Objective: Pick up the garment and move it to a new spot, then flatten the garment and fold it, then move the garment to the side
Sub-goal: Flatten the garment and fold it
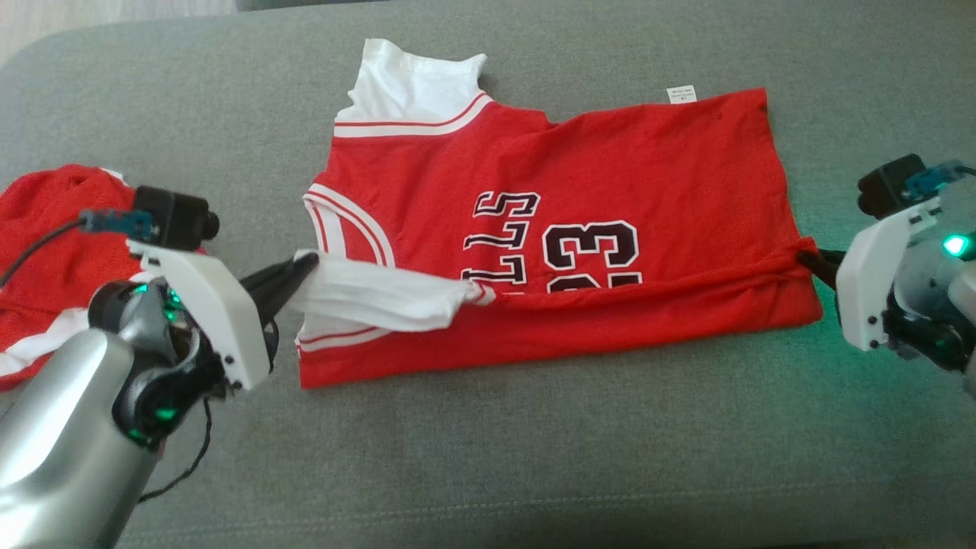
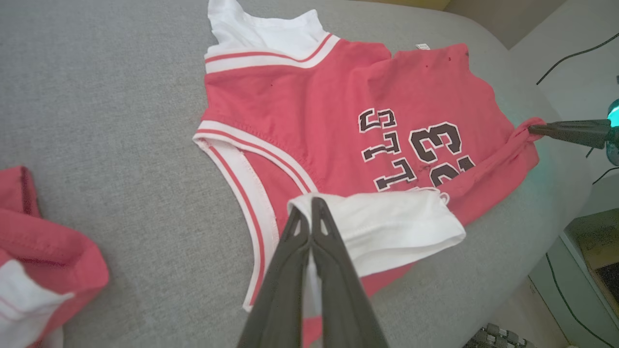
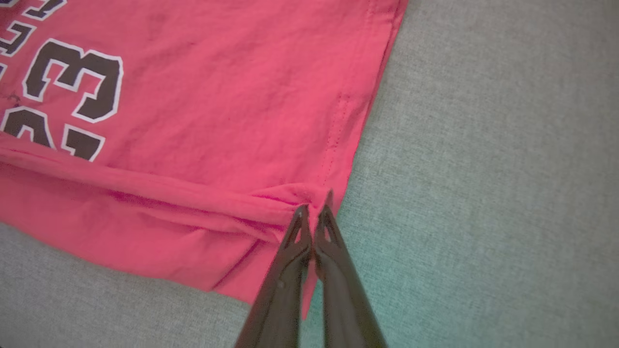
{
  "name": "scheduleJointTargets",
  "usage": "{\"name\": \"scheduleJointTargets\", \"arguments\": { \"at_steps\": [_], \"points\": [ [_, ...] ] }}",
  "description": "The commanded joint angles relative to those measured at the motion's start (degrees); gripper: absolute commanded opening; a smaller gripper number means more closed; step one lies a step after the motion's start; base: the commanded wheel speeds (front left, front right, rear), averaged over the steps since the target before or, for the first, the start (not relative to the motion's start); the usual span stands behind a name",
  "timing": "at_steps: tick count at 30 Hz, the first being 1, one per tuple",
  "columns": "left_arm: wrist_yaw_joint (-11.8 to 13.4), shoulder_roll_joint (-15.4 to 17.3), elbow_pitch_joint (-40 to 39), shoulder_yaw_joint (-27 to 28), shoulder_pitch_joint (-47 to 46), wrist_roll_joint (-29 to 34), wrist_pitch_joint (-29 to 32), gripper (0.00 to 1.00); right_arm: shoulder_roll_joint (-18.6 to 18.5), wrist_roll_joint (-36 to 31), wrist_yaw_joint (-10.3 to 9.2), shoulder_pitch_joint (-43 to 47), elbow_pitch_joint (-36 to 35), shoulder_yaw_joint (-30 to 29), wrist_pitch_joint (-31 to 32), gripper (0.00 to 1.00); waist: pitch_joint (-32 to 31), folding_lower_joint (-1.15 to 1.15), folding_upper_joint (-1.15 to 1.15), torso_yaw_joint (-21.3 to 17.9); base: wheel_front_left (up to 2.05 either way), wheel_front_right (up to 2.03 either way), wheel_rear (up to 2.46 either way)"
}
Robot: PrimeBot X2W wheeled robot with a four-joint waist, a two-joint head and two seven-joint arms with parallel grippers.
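The left gripper (image 2: 312,205) is closed on the white sleeve (image 1: 381,297) of the red jersey (image 1: 610,168), and the sleeve is held out over the near armhole. The right gripper (image 3: 314,210) is closed on the hem (image 1: 793,255) at its near right corner, where the cloth is bunched into a ridge. The jersey is spread across the middle of the grey cushion (image 1: 534,457), print upward. A second red garment (image 1: 46,221) is heaped by the left edge, apart from it.

My left gripper (image 1: 311,261) has dark fingers (image 1: 276,284), a white bracket (image 1: 202,305), a black camera (image 1: 171,216) and a silver forearm (image 1: 53,435).
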Motion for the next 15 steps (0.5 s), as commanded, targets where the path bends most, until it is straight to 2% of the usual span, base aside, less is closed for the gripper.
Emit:
{"name": "scheduleJointTargets", "arguments": {
  "at_steps": [1, 4, 5, 6, 10, 15],
  "points": [
    [-0.16, 1.51, -0.61, 3.07, -4.20, 0.74, -0.79, 0.00, -0.81, -0.44, -0.04, -1.09, -0.14, 0.02, -0.89, 0.00, 0.35, 0.00, 0.00, -0.20, 0.00, 0.00, 0.00],
    [0.07, 0.31, 2.30, 3.08, -6.07, 1.43, -1.96, 0.00, -0.10, -0.30, -0.04, -1.90, 0.90, 0.52, -1.91, 0.00, 0.86, 0.00, 0.00, -0.44, 0.00, 0.00, 0.00],
    [0.74, -0.67, 4.52, 3.12, -7.35, 2.52, -3.53, 0.70, 0.66, -0.48, -0.04, -2.55, 1.84, 0.32, -3.88, 1.00, 1.10, 0.00, 0.00, -0.63, 0.00, 0.00, 0.00],
    [1.12, -1.27, 5.68, 3.15, -7.91, 2.97, -4.35, 1.00, 1.10, -0.73, -0.04, -2.86, 2.40, 0.22, -5.05, 1.00, 1.19, 0.00, 0.00, -0.73, 0.00, 0.00, 0.00],
    [2.78, -4.10, 9.76, 4.50, -9.49, 3.26, -8.68, 1.00, 2.68, -1.58, -0.04, -3.42, 5.28, -0.20, -9.42, 1.00, 1.15, 0.00, 0.00, -1.05, 0.00, 0.00, 0.00],
    [5.81, -6.40, 12.57, 7.10, -9.69, 5.53, -18.83, 1.00, 4.46, -2.40, -0.04, -2.86, 8.32, -2.12, -18.00, 1.00, 0.18, 0.00, 0.00, -1.17, 0.00, 0.00, 0.00]
  ]
}}
